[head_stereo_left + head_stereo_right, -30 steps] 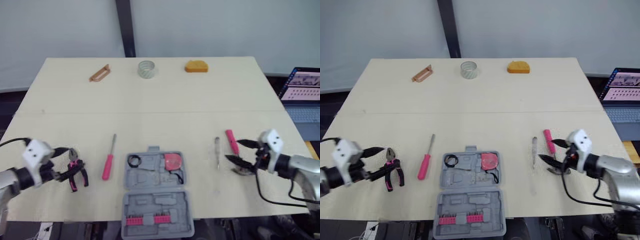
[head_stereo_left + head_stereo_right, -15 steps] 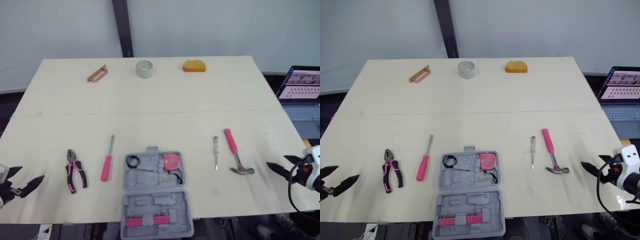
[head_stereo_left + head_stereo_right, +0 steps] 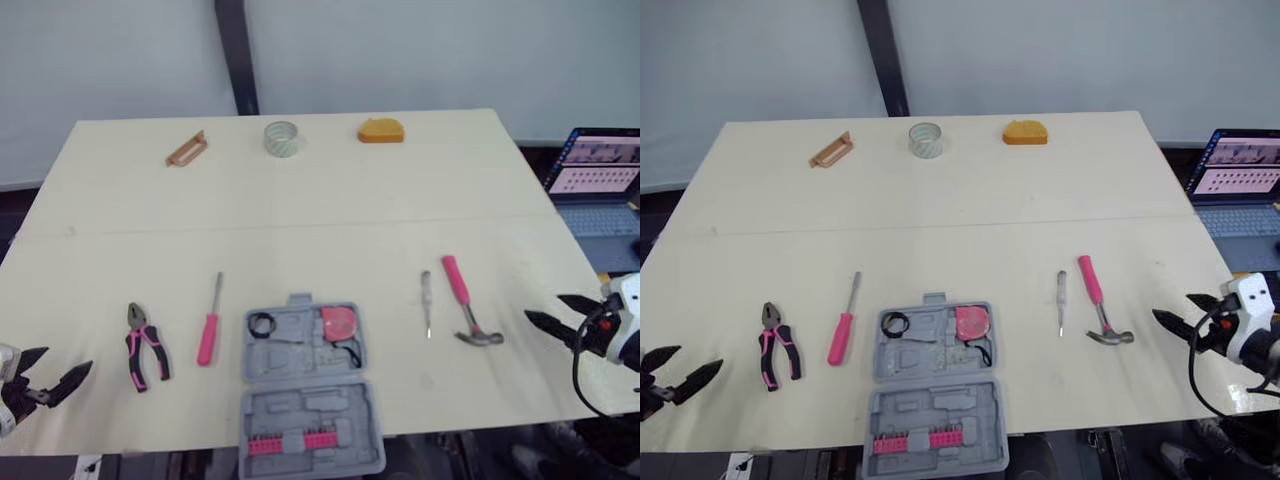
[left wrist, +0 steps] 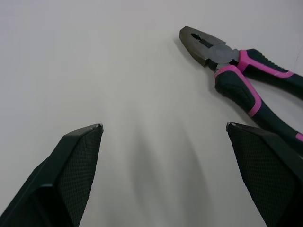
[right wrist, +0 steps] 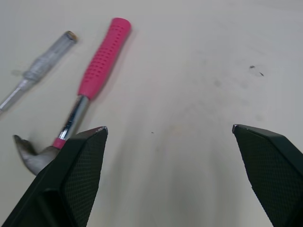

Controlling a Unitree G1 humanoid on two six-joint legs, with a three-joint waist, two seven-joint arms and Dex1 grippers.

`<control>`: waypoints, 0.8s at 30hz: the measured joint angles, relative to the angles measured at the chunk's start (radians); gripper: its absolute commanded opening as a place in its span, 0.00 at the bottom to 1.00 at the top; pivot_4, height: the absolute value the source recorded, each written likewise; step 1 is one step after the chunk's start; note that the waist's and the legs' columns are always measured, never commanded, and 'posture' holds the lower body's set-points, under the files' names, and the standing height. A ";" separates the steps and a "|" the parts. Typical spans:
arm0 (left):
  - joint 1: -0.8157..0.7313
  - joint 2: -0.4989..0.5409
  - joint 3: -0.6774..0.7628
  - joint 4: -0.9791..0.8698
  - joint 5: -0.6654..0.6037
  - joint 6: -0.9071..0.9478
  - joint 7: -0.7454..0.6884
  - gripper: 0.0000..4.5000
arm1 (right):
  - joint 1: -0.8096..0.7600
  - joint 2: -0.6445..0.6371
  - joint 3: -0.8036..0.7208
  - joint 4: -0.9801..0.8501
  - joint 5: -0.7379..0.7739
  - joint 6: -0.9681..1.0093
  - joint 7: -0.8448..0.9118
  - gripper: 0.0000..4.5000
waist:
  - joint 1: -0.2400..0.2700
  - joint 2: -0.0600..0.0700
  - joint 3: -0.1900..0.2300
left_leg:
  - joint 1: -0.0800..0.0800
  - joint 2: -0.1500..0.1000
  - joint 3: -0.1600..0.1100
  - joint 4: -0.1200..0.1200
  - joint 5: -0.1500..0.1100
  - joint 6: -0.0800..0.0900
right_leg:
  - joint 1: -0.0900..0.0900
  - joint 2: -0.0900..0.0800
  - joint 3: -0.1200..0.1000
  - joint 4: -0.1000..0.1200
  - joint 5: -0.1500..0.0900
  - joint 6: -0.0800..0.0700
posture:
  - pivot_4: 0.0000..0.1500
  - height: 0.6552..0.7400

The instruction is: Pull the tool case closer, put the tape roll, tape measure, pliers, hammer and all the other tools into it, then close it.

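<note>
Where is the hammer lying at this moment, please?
In the head views the hammer lies flat on the near right part of the table, just right of the clear-handled screwdriver and left of the open right tool.

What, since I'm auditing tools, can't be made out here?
Small black item in grey plastic tool case: too small, head views.
Pink-and-black pliers' handle ends: cut by the left wrist view's edge and the left gripper's finger.
Pink-handled hammer's head: partly behind the right gripper's finger, right wrist view.
</note>
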 measured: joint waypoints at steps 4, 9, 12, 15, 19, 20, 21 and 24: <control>-0.024 -0.046 0.036 -0.134 -0.039 0.112 0.121 1.00 | -0.025 0.000 0.078 -0.215 0.057 0.110 0.038 0.99 | 0.002 0.000 0.000 | 0.000 0.001 0.000 0.000 0.000 -0.001 | 0.000 0.000 0.000 0.001 0.000 0.000 | 1.00 1.00; -0.093 -0.214 0.000 -0.413 -0.054 0.343 0.409 1.00 | -0.161 0.071 0.288 -0.455 0.115 0.196 0.100 0.99 | 0.003 -0.001 0.000 | 0.000 0.001 -0.001 0.002 -0.001 -0.001 | 0.000 0.000 -0.001 0.001 0.000 0.000 | 1.00 1.00; -0.123 -0.331 -0.026 -0.549 -0.069 0.459 0.567 1.00 | -0.233 0.118 0.410 -0.515 0.114 0.216 0.118 0.99 | 0.007 -0.003 0.001 | -0.001 0.001 -0.002 0.003 -0.001 -0.001 | 0.000 0.000 -0.001 0.001 0.001 0.000 | 1.00 1.00; -0.129 -0.413 -0.038 -0.639 -0.066 0.538 0.685 1.00 | -0.295 0.144 0.478 -0.532 0.105 0.225 0.131 0.99 | 0.009 -0.004 0.000 | -0.002 0.000 -0.002 0.005 -0.001 -0.001 | 0.000 0.000 -0.001 0.002 0.001 0.000 | 1.00 1.00; -0.117 -0.533 -0.118 -0.717 -0.032 0.594 0.804 1.00 | -0.393 0.203 0.567 -0.529 0.085 0.223 0.153 0.99 | 0.008 -0.004 0.000 | -0.001 0.000 -0.002 0.005 -0.001 -0.002 | 0.000 0.000 -0.001 0.002 0.001 0.000 | 1.00 1.00; -0.114 -0.551 -0.134 -0.728 -0.024 0.605 0.826 1.00 | -0.412 0.214 0.577 -0.528 0.085 0.223 0.158 0.99 | 0.009 -0.004 0.001 | -0.002 0.000 -0.003 0.005 -0.001 -0.002 | 0.000 0.000 -0.002 0.001 0.001 0.000 | 1.00 1.00; -0.112 -0.569 -0.141 -0.743 -0.013 0.612 0.850 1.00 | -0.429 0.218 0.586 -0.527 0.085 0.223 0.164 0.99 | 0.009 -0.004 0.001 | -0.002 0.000 -0.003 0.005 -0.001 -0.002 | 0.000 0.000 -0.002 0.001 0.001 0.000 | 1.00 1.00; -0.110 -0.600 -0.168 -0.768 0.028 0.619 0.909 1.00 | -0.488 0.221 0.594 -0.518 0.085 0.222 0.181 0.99 | 0.013 -0.004 0.000 | -0.002 0.000 -0.003 0.005 -0.001 -0.002 | 0.000 0.000 -0.002 0.000 0.001 0.000 | 1.00 1.00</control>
